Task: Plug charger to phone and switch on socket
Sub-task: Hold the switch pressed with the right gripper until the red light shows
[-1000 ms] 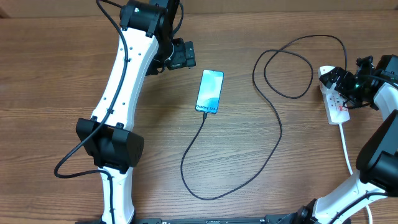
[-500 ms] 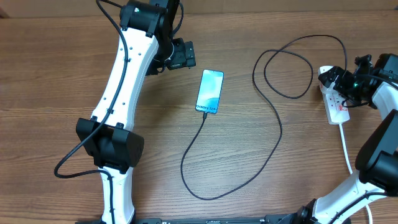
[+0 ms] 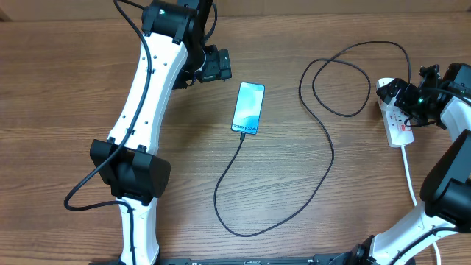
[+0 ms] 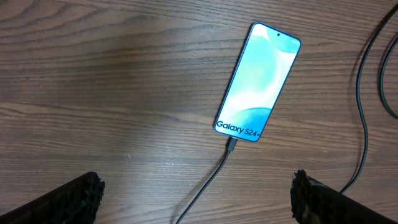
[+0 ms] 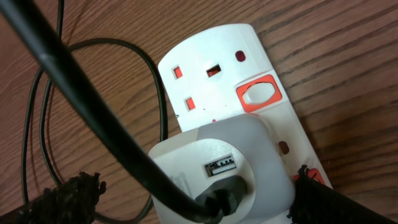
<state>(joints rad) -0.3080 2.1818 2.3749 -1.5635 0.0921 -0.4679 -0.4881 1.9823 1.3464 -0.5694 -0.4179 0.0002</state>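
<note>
The phone (image 3: pixel 248 108) (image 4: pixel 258 81) lies face up mid-table, its screen lit teal. The charger (image 3: pixel 324 173) is a thin black cable. Its tip (image 4: pixel 231 144) sits in the phone's lower end, and the cable loops across the wood to the socket (image 3: pixel 398 125) at the right. Its other end enters a white adapter (image 5: pixel 217 155) seated in the socket (image 5: pixel 211 68). A red-framed switch (image 5: pixel 258 93) lies beside the free outlet. My right gripper (image 3: pixel 412 99) (image 5: pixel 196 202) hangs open, its fingers either side of the adapter. My left gripper (image 3: pixel 213 65) (image 4: pixel 199 205) is open and empty, left of the phone.
The socket's thick white cord (image 3: pixel 409 173) runs toward the table's front on the right. A thick black cable (image 5: pixel 99 106) crosses close in front of the right wrist camera. Cable loops (image 3: pixel 335 81) lie between the phone and the socket.
The right gripper has shifted very slightly over the socket. The left arm, phone and cable have not moved.
</note>
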